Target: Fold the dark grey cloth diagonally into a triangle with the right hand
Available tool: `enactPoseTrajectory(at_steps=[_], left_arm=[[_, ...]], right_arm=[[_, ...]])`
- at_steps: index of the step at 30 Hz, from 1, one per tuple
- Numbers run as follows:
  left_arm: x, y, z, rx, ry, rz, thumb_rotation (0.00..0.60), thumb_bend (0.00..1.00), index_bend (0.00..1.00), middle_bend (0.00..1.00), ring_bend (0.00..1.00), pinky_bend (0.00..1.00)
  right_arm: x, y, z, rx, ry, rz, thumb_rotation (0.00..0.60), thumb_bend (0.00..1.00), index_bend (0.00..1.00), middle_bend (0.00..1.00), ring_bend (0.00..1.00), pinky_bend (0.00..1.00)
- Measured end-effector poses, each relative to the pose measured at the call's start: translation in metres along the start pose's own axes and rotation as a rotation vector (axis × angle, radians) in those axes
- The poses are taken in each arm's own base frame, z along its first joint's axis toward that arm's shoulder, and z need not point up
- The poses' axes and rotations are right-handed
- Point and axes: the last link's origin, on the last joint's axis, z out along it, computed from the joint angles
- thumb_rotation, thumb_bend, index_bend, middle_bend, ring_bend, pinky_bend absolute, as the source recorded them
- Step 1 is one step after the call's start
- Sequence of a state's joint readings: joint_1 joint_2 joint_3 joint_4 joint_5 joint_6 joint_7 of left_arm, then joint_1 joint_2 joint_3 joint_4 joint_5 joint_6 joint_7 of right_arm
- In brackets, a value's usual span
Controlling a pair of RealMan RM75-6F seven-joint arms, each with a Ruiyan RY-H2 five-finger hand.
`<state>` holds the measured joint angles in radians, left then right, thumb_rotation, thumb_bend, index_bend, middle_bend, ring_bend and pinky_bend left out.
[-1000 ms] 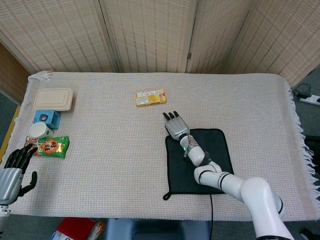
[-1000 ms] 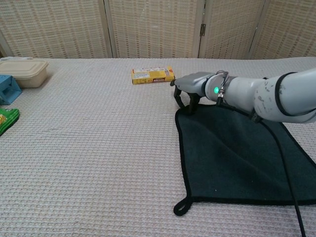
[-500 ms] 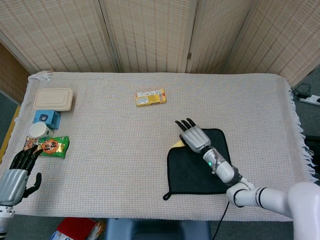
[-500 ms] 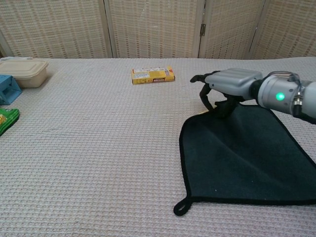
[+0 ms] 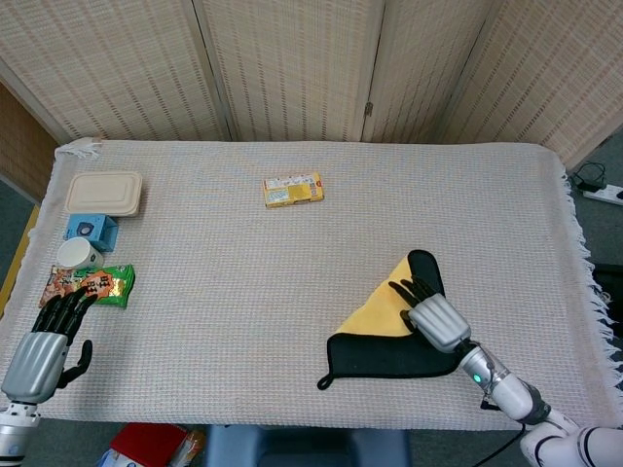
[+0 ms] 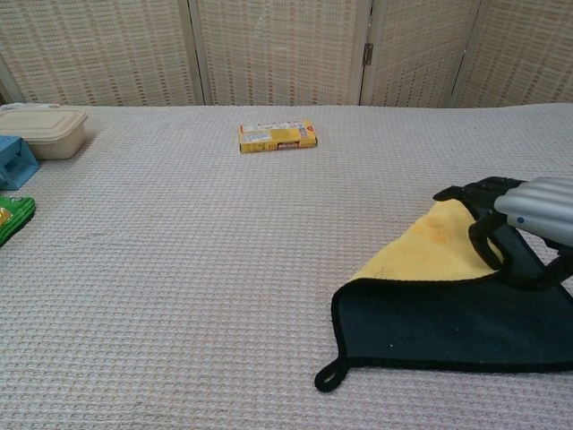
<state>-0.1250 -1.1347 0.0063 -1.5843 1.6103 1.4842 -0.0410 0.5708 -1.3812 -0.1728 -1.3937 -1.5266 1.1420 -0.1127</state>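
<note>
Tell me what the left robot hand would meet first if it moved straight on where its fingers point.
Hard to say: the left robot hand points towards the green snack bag, but its height above the table is unclear, so whether it would meet the bag or pass above it can't be told.

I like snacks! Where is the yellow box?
In the head view the yellow box lies at the far middle of the table, alone, well beyond the dark grey cloth.

Right hand cut by chest view's 3 o'clock edge; its fingers cover the grip on the cloth, whose right side also runs off there. Left hand absent from chest view. Green packet clipped at 9 o'clock. Yellow box print unreadable.
</note>
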Motion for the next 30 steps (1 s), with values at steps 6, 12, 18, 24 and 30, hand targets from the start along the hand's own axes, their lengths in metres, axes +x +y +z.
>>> enactPoseTrajectory(at_steps=[6,12,18,24,30], left_arm=[[0.0,0.002,-0.001,-0.005,-0.001,-0.001,0.6,0.69,0.0,0.04,0.0,0.0],[-0.003,0.004,-0.001,-0.009,-0.01,0.002,0.6,0.69,0.0,0.04,0.0,0.0],[-0.005,0.003,-0.001,-0.005,-0.018,0.006,0.6,0.69,0.0,0.04,0.0,0.0],[-0.007,0.003,0.001,-0.001,-0.023,0.011,0.6,0.69,0.0,0.04,0.0,0.0],[-0.006,0.002,0.001,0.008,-0.019,0.012,0.6,0.69,0.0,0.04,0.0,0.0]], right_arm=[[-0.012,0.008,-0.026,-0.025,-0.009,-0.034,0.6,0.43,0.65,0.07,0.01,0.0],[-0.025,0.016,-0.041,-0.052,-0.048,-0.045,0.6,0.43,0.65,0.07,0.01,0.0],[-0.033,0.018,-0.055,-0.064,-0.059,-0.035,0.6,0.43,0.65,0.07,0.01,0.0],[-0.039,0.024,-0.06,-0.084,-0.077,-0.028,0.6,0.43,0.63,0.06,0.01,0.0],[-0.043,0.025,-0.06,-0.088,-0.121,-0.017,0.6,0.43,0.23,0.0,0.0,0.0]])
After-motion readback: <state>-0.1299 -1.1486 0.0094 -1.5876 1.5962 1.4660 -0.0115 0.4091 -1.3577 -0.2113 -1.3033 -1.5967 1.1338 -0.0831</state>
